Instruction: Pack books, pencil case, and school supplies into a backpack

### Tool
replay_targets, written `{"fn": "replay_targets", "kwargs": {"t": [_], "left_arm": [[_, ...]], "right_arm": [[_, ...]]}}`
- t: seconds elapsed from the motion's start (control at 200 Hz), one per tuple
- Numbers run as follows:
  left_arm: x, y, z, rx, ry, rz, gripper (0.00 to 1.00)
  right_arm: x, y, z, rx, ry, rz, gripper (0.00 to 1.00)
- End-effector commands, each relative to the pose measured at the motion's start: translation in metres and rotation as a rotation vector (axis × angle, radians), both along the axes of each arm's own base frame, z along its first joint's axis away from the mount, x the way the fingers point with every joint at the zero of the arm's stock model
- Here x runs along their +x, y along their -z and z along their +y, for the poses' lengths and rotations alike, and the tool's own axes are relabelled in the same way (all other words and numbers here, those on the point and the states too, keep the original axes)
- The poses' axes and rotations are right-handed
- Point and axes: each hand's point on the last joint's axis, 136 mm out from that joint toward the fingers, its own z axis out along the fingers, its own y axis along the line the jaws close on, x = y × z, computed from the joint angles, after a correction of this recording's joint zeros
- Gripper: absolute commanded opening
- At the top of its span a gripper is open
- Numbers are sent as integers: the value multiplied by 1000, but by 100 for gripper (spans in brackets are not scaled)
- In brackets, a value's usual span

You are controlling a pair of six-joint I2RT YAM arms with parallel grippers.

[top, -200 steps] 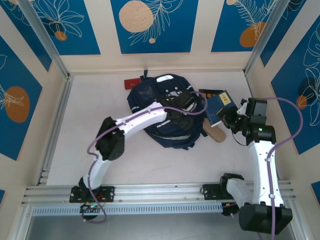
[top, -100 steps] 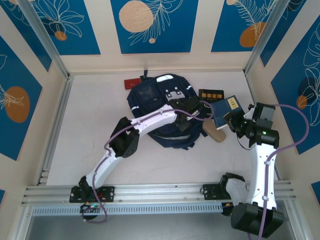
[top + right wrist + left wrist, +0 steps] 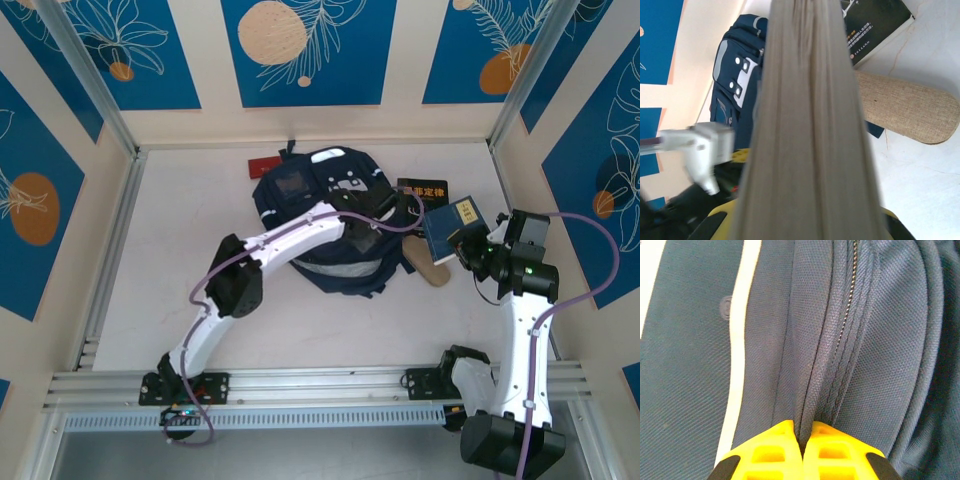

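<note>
The left gripper (image 3: 802,442) was pressed together, pinching a fold of the backpack (image 3: 875,340) beside its zipper (image 3: 846,307). The right gripper (image 3: 466,241) clamped the blue book (image 3: 450,220), lifted off the table (image 3: 180,250) at the backpack's 3 o'clock.

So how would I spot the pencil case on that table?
Start at the big navy-blue fabric backpack. Just off its right side, on the near side of the black book with orange lettering, lies a flat oblong pouch of tan woven cloth. It alone is sandy-coloured and round-ended.
</note>
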Motion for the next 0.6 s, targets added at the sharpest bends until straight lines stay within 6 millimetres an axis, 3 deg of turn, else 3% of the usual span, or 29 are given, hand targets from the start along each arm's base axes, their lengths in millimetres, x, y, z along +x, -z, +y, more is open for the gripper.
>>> {"fn": "replay_targets", "kwargs": {"t": [0.0, 0.1, 0.225, 0.37, 0.595], "left_arm": [[10, -95, 16, -170, -134, -162, 0], [20, -127, 30, -251, -242, -232, 0], [29, -152, 32, -352, -294, -264, 0], [33, -169, 29, -419, -304, -277, 0], [23, -189, 36, -459, -291, -261, 0]], "right_arm": [[-5, -5, 6, 0, -42, -28, 5], [-9, -6, 15, 34, -72, -30, 5], [-13, -5, 31, 101, -124, -20, 5], [-14, 7, 57, 203, -198, -5, 5], [0, 11, 117, 340, -399, -56, 5]]}}
